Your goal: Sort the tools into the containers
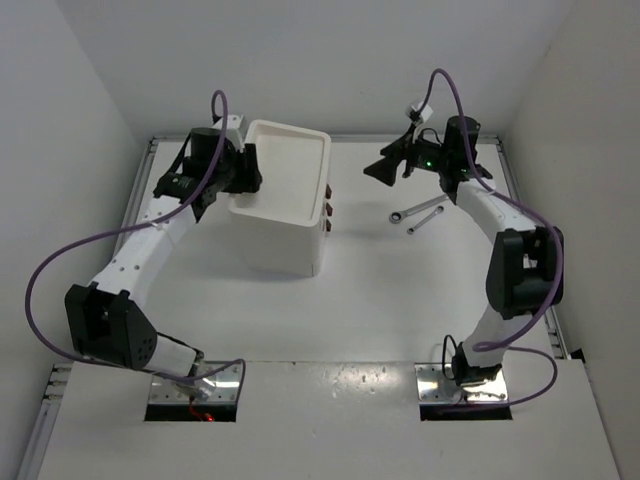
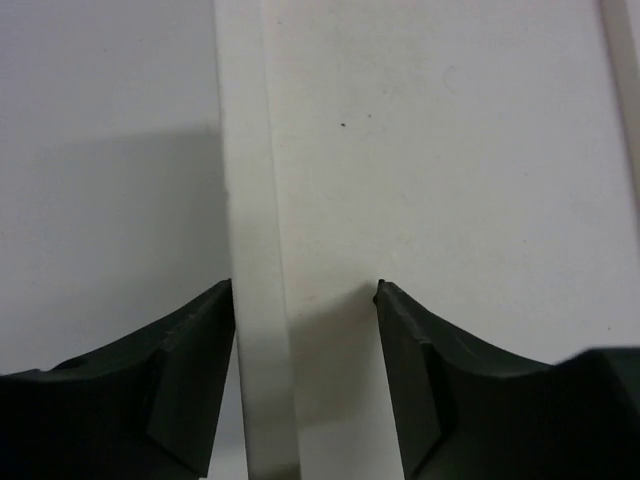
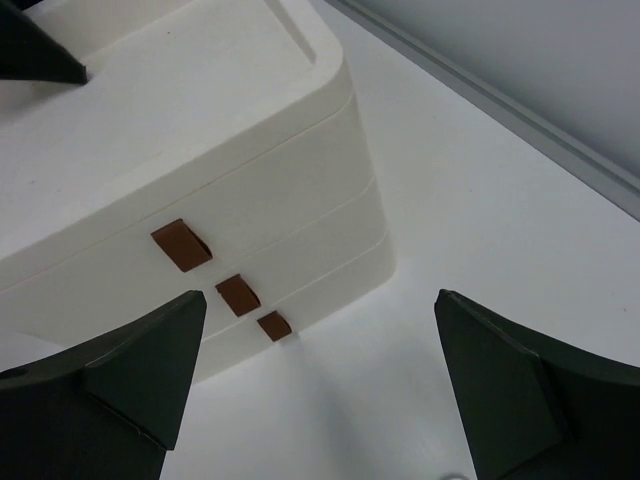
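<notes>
The white cabinet [image 1: 283,245] stands left of the table's middle, its shallow top tray bare. Three red-brown drawer handles [image 1: 328,208] face right, and all drawers look shut. My left gripper [image 1: 246,172] is at the tray's left rim. In the left wrist view its jaws [image 2: 305,288] straddle the rim [image 2: 250,180], parted, with a gap on the inner side. Two silver wrenches [image 1: 420,212] lie side by side on the table, right of the cabinet. My right gripper [image 1: 380,170] hovers above and behind them, wide open and empty, facing the cabinet's handles [image 3: 181,245].
White walls close the table in at the left, back and right. A metal rail [image 1: 140,190] runs along the table's left edge, close to my left arm. A purple cable [image 1: 450,95] loops over the right wrist.
</notes>
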Robot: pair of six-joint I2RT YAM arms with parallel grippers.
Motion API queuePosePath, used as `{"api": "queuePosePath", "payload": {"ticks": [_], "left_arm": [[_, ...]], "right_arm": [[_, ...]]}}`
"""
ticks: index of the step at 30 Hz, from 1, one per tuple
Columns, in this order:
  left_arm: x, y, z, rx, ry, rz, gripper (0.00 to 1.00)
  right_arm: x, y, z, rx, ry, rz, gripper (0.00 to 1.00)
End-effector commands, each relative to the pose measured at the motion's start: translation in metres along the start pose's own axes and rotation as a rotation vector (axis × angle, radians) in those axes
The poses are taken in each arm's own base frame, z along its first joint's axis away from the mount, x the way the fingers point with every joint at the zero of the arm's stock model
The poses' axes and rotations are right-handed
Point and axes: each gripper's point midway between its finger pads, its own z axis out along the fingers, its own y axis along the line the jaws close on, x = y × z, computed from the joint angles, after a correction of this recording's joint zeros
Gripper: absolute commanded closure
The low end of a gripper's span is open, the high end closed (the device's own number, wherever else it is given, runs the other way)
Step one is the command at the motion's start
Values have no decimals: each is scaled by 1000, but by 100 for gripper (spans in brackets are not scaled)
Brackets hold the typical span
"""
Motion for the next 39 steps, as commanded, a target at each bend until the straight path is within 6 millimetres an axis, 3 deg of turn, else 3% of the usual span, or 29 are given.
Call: {"api": "queuePosePath", "payload": {"ticks": [1, 2, 3, 5, 6, 7, 10, 12, 14, 15, 16, 17, 19, 20, 26, 27, 28, 36, 39], "left_arm": [[21, -23, -5, 98, 112, -71, 36], [17, -20, -3, 92, 106, -75, 33], [9, -15, -4, 77, 87, -79, 24], [-13, -16, -10, 72, 34, -63, 19], [-21, -14, -12, 64, 14, -48, 18], [-32, -14, -18, 58, -18, -46, 18], [-73, -14, -36, 42, -118, 3, 17], [-108, -15, -55, 31, -205, 27, 12], [-130, -14, -74, 14, -263, 26, 3], [-147, -12, -86, 3, -311, 22, 0], [-153, -13, -95, 5, -329, 23, 0], [-162, -8, -108, -13, -361, 17, 0], [-162, -4, -115, -24, -365, 24, 0], [-165, 3, -120, -45, -377, 18, 0], [-114, 32, -130, -146, -297, 45, 0], [-97, 37, -123, -160, -265, 59, 0], [-92, 42, -132, -188, -276, 55, 0], [-29, 59, -114, -216, -154, 55, 0], [-25, 71, -123, -278, -158, 46, 0]], "right_arm": [[-26, 4, -25, 47, -27, -6, 2], [-24, 2, -32, 62, -24, 6, 1], [-27, -1, -39, 89, -24, 0, 1], [-29, 3, -50, 141, 23, -11, 1], [-40, 2, -55, 174, 30, -35, 1], [-30, -4, -65, 245, 96, -26, 1], [-49, -2, -89, 361, 129, -114, 1], [-65, 11, -108, 432, 78, -165, 1], [-83, 3, -133, 622, -4, -140, 1], [-71, 5, -141, 657, 7, -130, 1], [-83, 14, -155, 696, -21, -187, 1], [-75, 18, -159, 705, 1, -170, 1], [-68, 22, -166, 718, 56, -128, 1], [-51, 22, -166, 708, 140, -74, 1], [3, 22, -175, 754, 290, 116, 1], [9, 24, -177, 763, 300, 136, 1], [19, 24, -177, 763, 314, 157, 1], [45, 16, -193, 874, 296, 275, 1], [53, 2, -190, 915, 319, 367, 5]]}}
